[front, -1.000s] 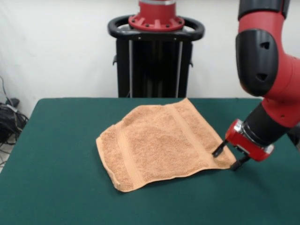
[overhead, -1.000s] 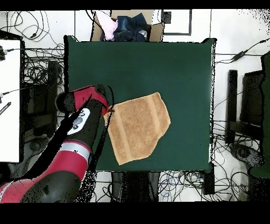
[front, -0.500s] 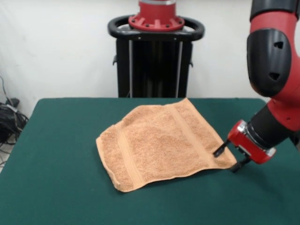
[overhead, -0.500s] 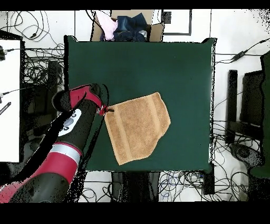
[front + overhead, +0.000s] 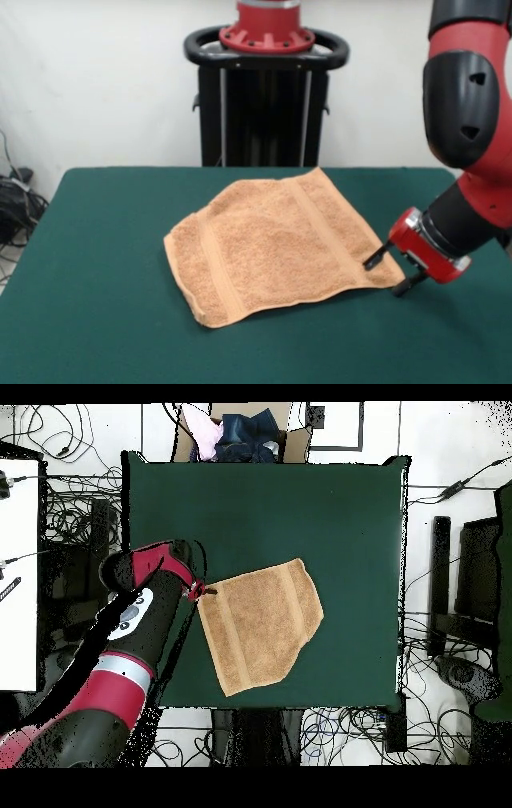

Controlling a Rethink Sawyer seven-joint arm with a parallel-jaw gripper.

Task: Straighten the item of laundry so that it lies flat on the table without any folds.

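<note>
Towel (image 5: 276,248), light orange-tan terry cloth, lies spread on the dark green table (image 5: 96,320) a little toward 3 o'clock of the table's middle in the front view, turned only slightly askew to the table's sides. Two flat woven bands run across it near opposite edges. It looks mostly flat, though one end seems narrower and rounded in the overhead view, at about 4 o'clock of the cloth (image 5: 262,627), which suggests a corner tucked under; I cannot confirm that. The red and black arm comes down from the upper right of the front view, and its claw (image 5: 391,276) sits low at the towel's 4 o'clock corner. Its two dark fingers (image 5: 374,258) stand apart, one resting over the cloth's edge and the other on the bare table just beside it, so they straddle the corner without visibly pinching it. That placement reads as a setup for gripping the corner and drawing it outward to pull the cloth taut. Nothing else lies on the table, but the towel nearly reaches the table's far edge in the front view. Beyond the table, the overhead view shows tangled cables on the floor (image 5: 450,504) and a box of dark and pink clothing (image 5: 240,434) at the 12 o'clock edge, well clear of the work.
</note>
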